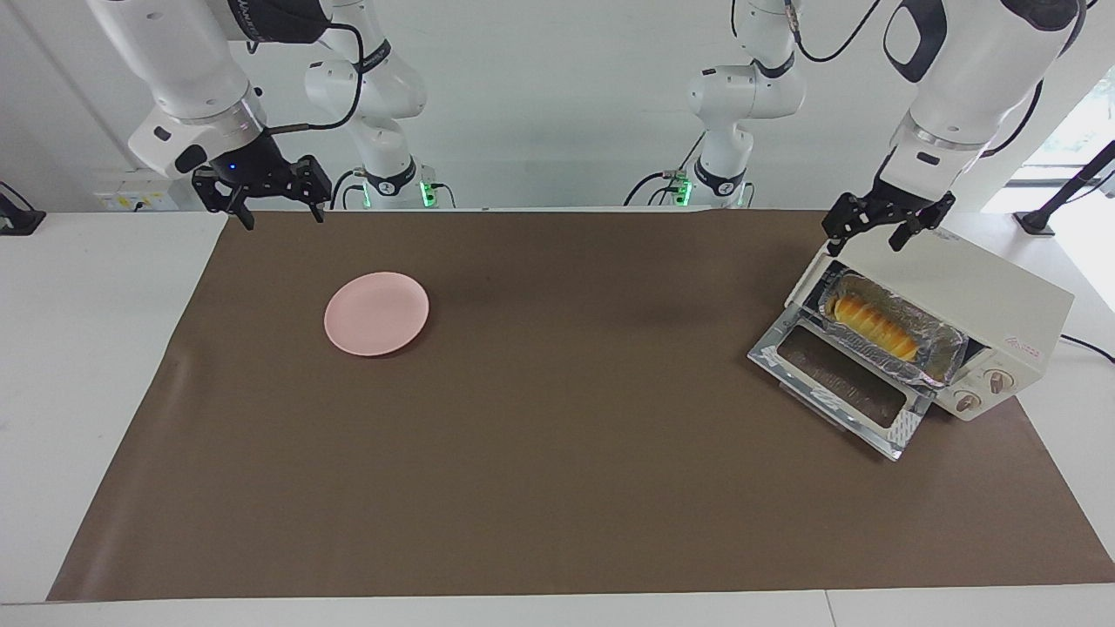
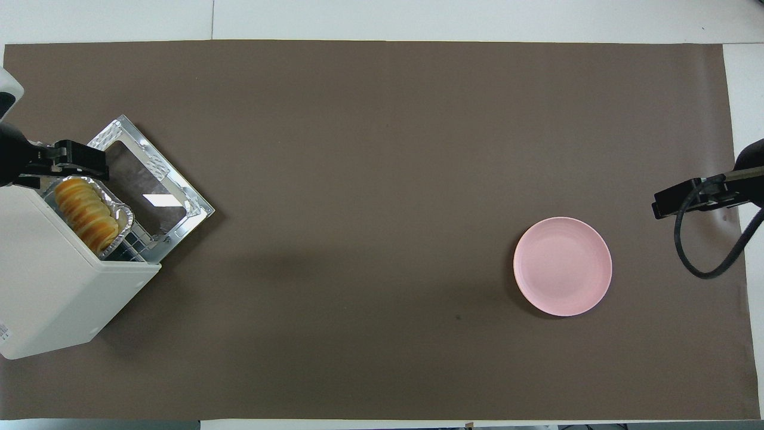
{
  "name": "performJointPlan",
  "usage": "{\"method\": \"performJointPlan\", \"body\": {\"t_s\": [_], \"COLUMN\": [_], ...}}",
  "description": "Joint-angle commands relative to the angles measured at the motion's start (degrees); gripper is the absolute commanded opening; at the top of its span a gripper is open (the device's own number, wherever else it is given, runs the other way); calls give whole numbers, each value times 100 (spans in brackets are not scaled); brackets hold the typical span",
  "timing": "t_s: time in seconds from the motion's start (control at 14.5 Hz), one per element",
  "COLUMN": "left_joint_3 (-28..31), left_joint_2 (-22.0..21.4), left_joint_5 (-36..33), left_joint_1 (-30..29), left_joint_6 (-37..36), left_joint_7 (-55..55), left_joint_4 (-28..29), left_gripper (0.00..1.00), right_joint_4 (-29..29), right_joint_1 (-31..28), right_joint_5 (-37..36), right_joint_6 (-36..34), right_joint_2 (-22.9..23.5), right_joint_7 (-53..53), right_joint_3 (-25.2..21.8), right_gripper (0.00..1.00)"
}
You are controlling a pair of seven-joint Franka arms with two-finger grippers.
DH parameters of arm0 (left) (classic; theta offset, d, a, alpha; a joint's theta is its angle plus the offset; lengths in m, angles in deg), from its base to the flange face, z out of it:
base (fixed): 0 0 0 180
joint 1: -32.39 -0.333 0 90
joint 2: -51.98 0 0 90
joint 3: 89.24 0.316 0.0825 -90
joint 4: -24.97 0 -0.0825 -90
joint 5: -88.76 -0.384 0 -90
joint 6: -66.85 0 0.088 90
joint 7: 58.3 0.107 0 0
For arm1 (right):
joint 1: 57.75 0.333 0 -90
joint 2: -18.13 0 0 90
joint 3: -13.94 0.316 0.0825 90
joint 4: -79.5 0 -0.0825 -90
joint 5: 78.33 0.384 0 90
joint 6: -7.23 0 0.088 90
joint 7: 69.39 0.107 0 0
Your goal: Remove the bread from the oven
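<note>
1. A cream-white boxy toaster oven (image 1: 958, 296) stands at the left arm's end of a brown paper mat (image 1: 557, 453) that covers the white table (image 1: 87, 348).
2. The oven's silver-framed glass door (image 1: 841, 387) is dropped open and lies flat on the mat in front of the oven.
3. A crinkled silver foil tray (image 1: 936, 353) sits in the oven's mouth on the wire rack (image 2: 134, 242), jutting partly out over the door's hinge.
4. The small golden-yellow loaf of bread (image 1: 874, 326), ridged with orange-brown segments, lies lengthwise in that tray, still in the oven.
5. The left gripper (image 1: 880, 235) hangs over the oven's top edge, at the knob end, above the tray's end; its black fingers are spread wide and hold nothing. No contact with the oven or the tray can be made out.
6. The right gripper (image 1: 279, 212) waits in the air over the middle of the mat's edge at the right arm's end of the table, fingers spread wide and empty.
7. A round pale-pink plate (image 1: 376, 313) rests bare on the mat, near the right gripper and well apart from the oven.
</note>
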Motion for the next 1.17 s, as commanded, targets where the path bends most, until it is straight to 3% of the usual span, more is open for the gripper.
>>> {"method": "performJointPlan", "body": {"t_s": [0.0, 0.34, 0.62, 1.1], "left_joint_3": [37, 72, 98, 98], "left_joint_2": [389, 1243, 1305, 1261], "left_joint_5": [29, -252, -261, -533], "left_joint_1": [-138, -306, -595, -560], "left_joint_6": [619, 1507, 2017, 2624], "left_joint_7": [-582, -2277, -2691, -3228], "left_joint_4": [110, 145, 513, 1296], "left_gripper": [100, 100, 100, 100], "right_joint_4": [-61, -61, -61, -61], "right_joint_1": [-97, -97, -97, -97], "right_joint_5": [36, 36, 36, 36], "right_joint_6": [-55, -55, -55, -55], "right_joint_2": [-72, -72, -72, -72], "right_joint_7": [91, 91, 91, 91], "right_joint_3": [69, 69, 69, 69], "right_gripper": [100, 100, 100, 100]}}
